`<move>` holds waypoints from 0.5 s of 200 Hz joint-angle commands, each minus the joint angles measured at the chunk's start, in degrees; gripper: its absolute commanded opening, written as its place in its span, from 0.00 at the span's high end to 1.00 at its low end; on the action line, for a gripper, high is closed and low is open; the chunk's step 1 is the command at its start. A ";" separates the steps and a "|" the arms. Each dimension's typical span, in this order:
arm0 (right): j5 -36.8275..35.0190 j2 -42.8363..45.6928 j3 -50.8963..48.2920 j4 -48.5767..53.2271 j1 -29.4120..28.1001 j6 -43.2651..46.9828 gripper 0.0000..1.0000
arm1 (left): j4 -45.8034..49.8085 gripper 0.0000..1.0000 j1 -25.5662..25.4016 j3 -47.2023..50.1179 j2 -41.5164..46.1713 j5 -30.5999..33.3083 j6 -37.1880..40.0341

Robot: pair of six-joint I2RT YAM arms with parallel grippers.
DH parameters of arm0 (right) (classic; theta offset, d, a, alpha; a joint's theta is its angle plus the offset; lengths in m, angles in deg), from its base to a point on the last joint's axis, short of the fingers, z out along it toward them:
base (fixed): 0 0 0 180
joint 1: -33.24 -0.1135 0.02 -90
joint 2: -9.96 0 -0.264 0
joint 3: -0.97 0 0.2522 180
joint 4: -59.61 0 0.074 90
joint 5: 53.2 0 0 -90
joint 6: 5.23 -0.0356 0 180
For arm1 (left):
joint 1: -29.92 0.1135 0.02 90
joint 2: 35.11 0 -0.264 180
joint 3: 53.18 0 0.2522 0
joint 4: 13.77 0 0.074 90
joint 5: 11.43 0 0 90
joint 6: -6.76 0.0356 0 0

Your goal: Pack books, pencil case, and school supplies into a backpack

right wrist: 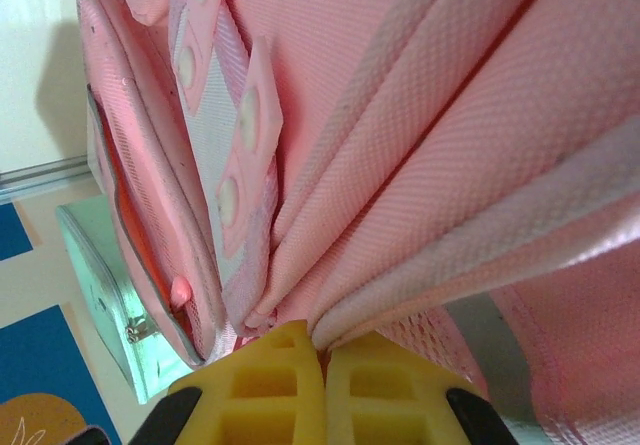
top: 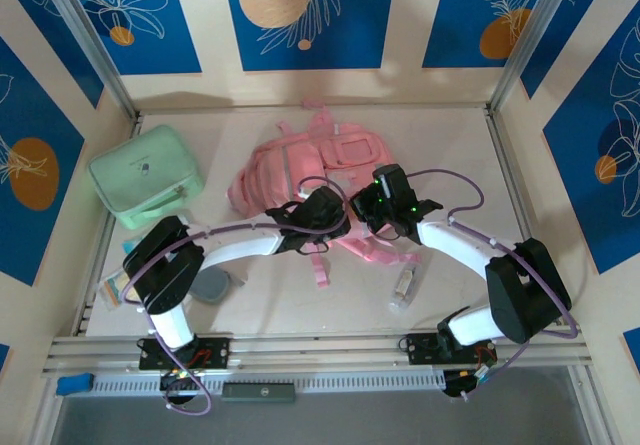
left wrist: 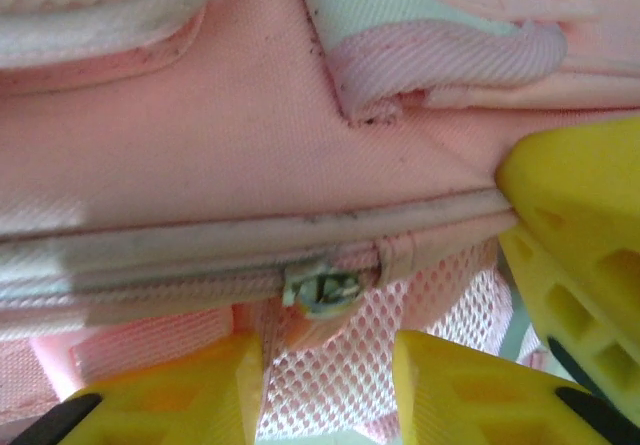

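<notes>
One pink backpack point(top: 300, 165) lies mid-table. One mint-green case point(top: 147, 175) sits far left, one grey-blue pencil case point(top: 214, 287) near left, and one clear bottle point(top: 404, 287) near right. Two grippers meet at the backpack's near edge — left gripper point(left wrist: 320, 350) with fingers narrowly parted just below a zip pull point(left wrist: 322, 290), right gripper point(right wrist: 322, 343) pinched tight on a backpack fold. The table point(top: 460, 155) is pale, and blue-and-cream wall panels point(top: 300, 15) surround it.

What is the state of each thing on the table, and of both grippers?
backpack: lying flat, one fold pinched.
right gripper: shut on backpack fold.
left gripper: open, just below the zip slider.
green case: looks closed.
bottle: lying down.
pouch: lying flat.
</notes>
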 commanded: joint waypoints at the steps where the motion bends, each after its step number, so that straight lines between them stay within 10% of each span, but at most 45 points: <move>1: 2.64 1.50 0.15 -4.28 -1.23 -0.77 1.00 | -0.31 0.60 -0.01 -2.13 -1.89 4.28 0.87; 100: 3.89 1.62 -0.80 -5.67 -1.86 -2.47 1.00 | 5.37 0.79 1.13 -7.90 -5.27 9.49 4.95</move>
